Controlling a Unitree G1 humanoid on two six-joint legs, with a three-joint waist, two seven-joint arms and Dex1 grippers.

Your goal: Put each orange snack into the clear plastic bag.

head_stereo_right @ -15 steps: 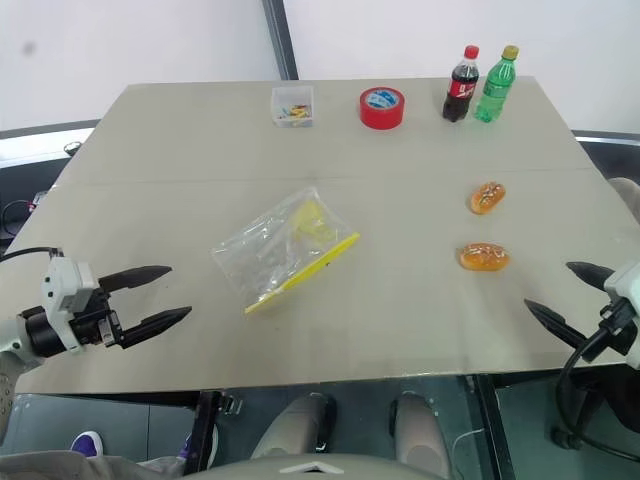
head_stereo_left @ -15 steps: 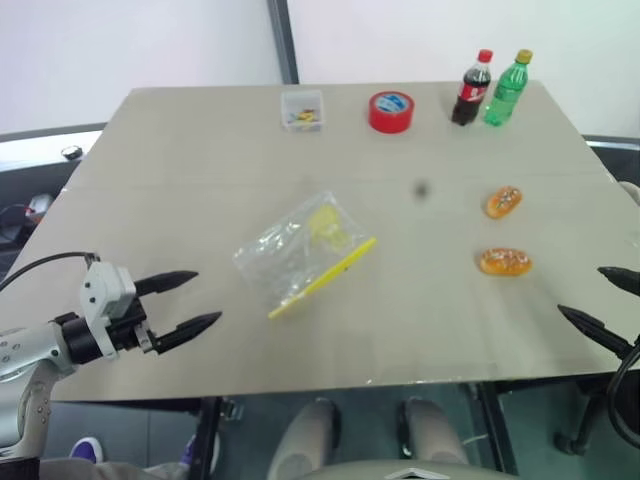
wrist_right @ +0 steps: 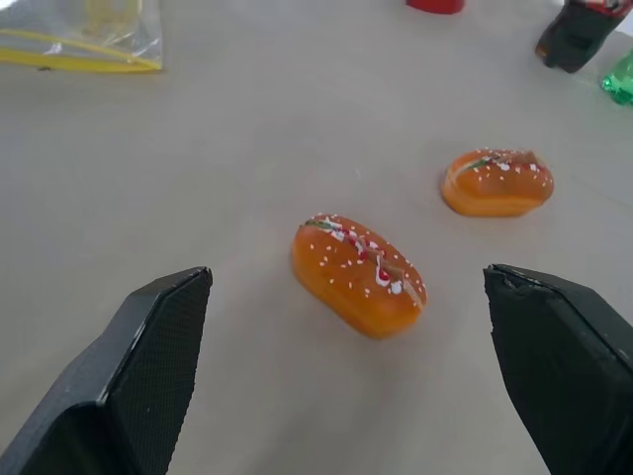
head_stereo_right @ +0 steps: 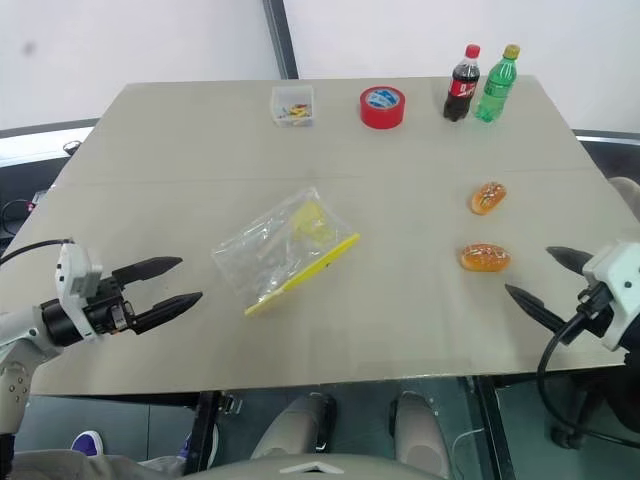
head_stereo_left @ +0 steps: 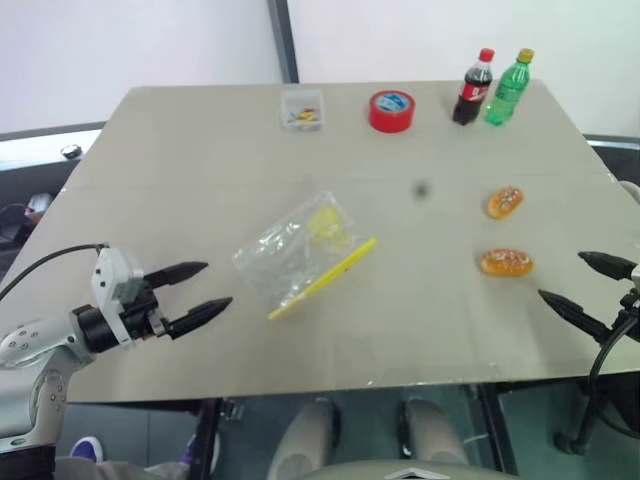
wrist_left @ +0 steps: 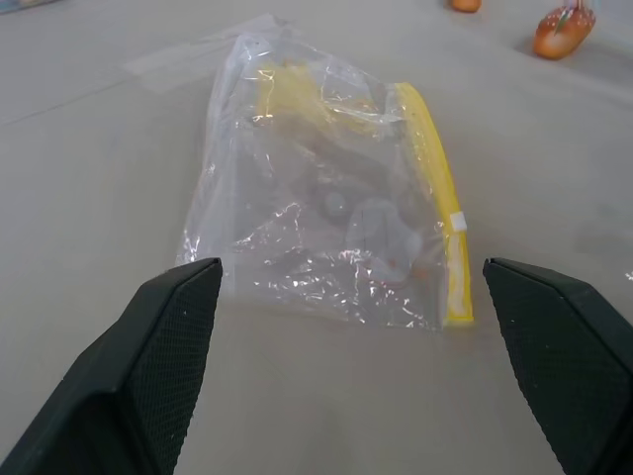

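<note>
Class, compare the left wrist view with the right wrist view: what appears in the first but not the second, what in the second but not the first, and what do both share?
Left wrist view alone: the whole clear plastic bag with its yellow seal strip, lying between the open left gripper fingers.

Right wrist view alone: the red tape roll, the cola bottle and green bottle, seen past the open right gripper.

Both: the two orange snacks, part of the bag and the table.
</note>
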